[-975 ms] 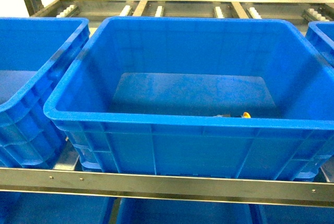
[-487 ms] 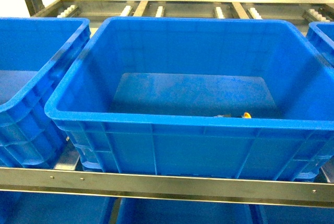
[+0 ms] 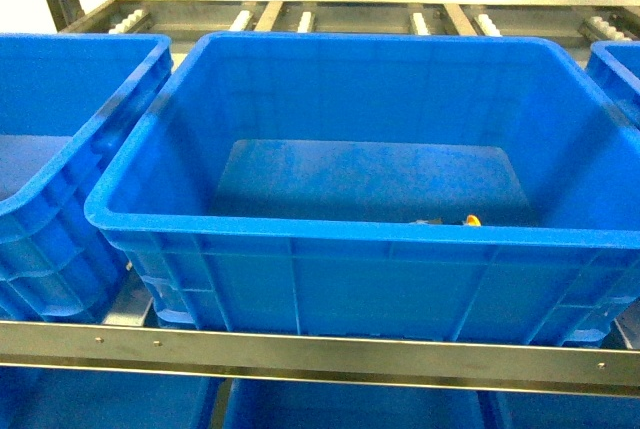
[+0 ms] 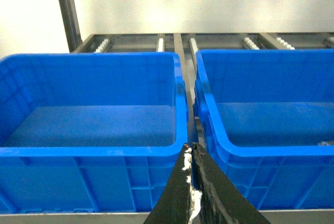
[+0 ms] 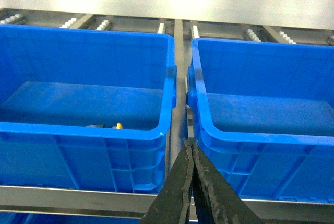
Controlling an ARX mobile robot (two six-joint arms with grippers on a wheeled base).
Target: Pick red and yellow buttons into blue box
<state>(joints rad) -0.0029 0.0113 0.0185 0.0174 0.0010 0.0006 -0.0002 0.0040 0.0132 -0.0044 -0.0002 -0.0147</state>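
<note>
One yellow button [image 3: 471, 220] half-hidden, blue box [image 3: 340, 234] rim

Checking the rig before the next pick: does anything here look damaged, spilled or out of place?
One thing: the left gripper has ragged whitish patches along the seam where its jaws meet, like worn or torn padding. The right gripper looks clean. The blue box sits square, a yellow button by its near wall.

The blue box's [image 3: 350, 239] near wall hides most of the yellow button [image 3: 471, 220] at its 5 o'clock corner.
</note>
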